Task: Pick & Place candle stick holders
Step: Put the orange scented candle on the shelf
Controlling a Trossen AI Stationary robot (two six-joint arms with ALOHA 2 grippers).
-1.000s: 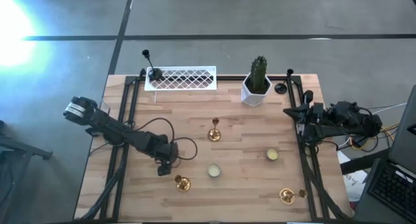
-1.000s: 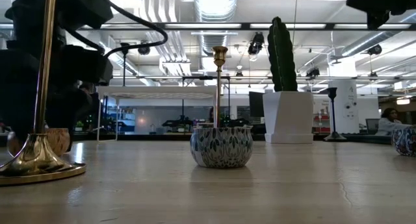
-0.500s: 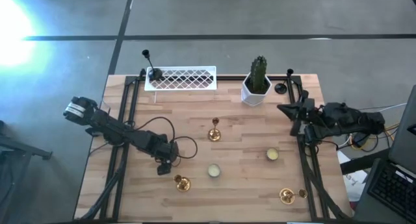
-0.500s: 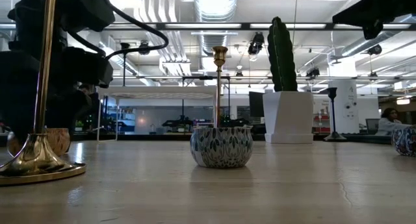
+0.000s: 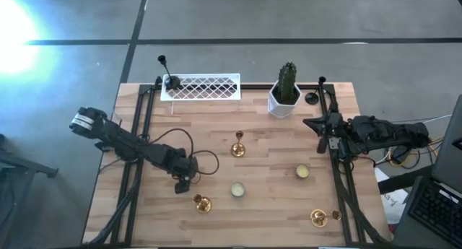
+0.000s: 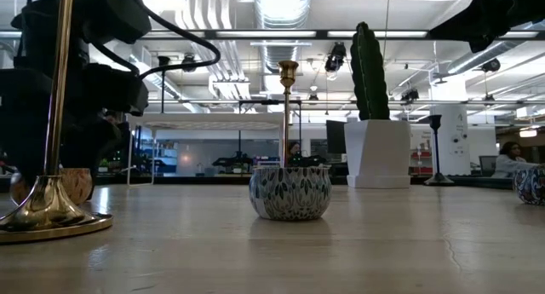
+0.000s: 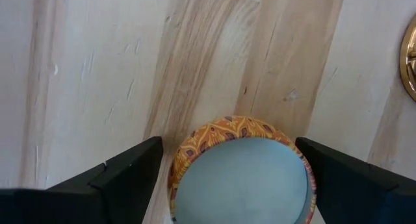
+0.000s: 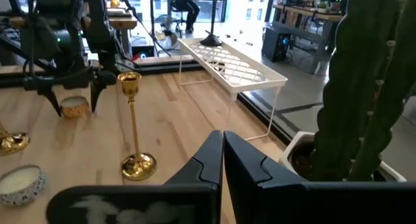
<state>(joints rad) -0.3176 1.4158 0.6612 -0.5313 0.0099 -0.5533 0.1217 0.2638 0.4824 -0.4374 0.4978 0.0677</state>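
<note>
Left gripper [image 7: 224, 185] is down, jaws wide open, straddling low orange-patterned cup holder [image 7: 240, 169] on counter [image 7: 97, 68]; advise closing now. Gold stemmed holder [image 5: 202, 203] is standing just beside, risking a bump. Right gripper [image 5: 315, 125] is waiting near cactus pot [image 5: 286, 90], jaws pressed together, empty

We see the left gripper [image 5: 182, 185] low at the table's front-left, fingers spread; the right gripper [image 5: 312, 124] raised at right edge, fingers together.
</note>
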